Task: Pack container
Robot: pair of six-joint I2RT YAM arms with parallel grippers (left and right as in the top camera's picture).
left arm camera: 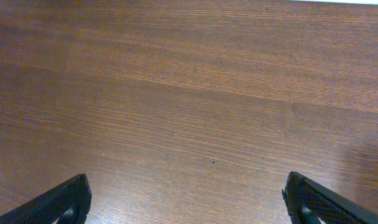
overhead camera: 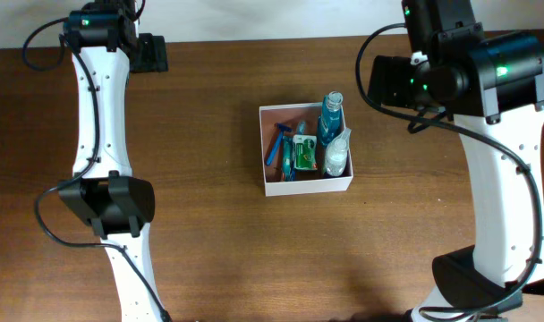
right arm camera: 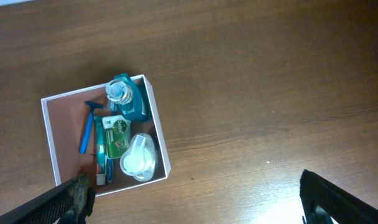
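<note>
The container (overhead camera: 270, 188), a shallow white-walled box with a pinkish-brown floor, sits mid-table and also shows in the right wrist view (right arm camera: 49, 134). Inside it lie a blue bottle (overhead camera: 330, 118), a blue razor (overhead camera: 277, 143), a green packet (overhead camera: 304, 154), a tube (right arm camera: 100, 155) and a clear bag (overhead camera: 337, 155). My right gripper (right arm camera: 192, 202) hangs high above the table to the container's right, open, nothing between its fingers. My left gripper (left arm camera: 186, 202) is open over bare wood at the far left; the overhead view shows its black wrist housing (overhead camera: 151, 52).
The left arm (overhead camera: 106, 134) runs down the table's left side and the right arm (overhead camera: 496, 152) down its right side. The back table edge (overhead camera: 254, 40) runs along the top of the overhead view.
</note>
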